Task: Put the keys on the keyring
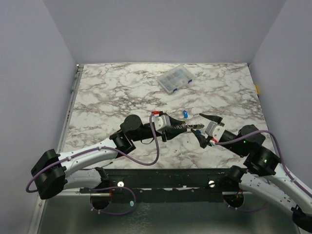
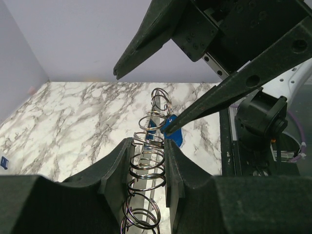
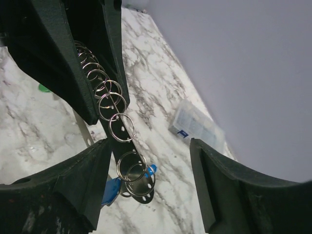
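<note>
Blue key (image 2: 175, 138) half-hidden behind keyring (image 2: 147, 165) pinched by left fingers (image 2: 116, 171); right fingers (image 3: 222, 183) spread.

White-and-grey marble surface (image 1: 107, 97), pretty bare overall. A clear compartment box (image 1: 175, 79) sits at an angle in the upper middle of the overhead view. Below it, near the centre, a small blue key (image 1: 185, 114) lies on the marble.
</note>
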`<control>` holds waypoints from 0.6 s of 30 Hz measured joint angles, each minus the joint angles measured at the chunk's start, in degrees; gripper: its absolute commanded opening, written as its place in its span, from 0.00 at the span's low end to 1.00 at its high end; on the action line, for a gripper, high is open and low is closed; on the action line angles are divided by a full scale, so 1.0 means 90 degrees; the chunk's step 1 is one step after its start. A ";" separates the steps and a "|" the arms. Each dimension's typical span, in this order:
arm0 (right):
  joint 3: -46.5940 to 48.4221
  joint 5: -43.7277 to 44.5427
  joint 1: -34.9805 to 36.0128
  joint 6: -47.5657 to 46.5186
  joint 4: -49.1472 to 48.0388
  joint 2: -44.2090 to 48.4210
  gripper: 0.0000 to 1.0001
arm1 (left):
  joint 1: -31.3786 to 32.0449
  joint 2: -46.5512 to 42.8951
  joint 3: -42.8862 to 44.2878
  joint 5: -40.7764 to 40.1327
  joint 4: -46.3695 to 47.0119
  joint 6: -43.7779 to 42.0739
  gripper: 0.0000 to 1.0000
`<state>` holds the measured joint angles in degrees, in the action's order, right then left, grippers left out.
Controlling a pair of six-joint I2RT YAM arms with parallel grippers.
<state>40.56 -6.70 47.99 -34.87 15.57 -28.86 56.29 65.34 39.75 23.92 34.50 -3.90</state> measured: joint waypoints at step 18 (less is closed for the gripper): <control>0.0024 0.0029 0.0000 -0.0685 0.0476 -0.0075 0.45 | -0.0299 0.0182 0.0000 -0.0053 0.0289 0.0746 0.00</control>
<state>40.77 -6.44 47.99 -41.04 19.86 -29.54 53.60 66.98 39.75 23.44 37.10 2.81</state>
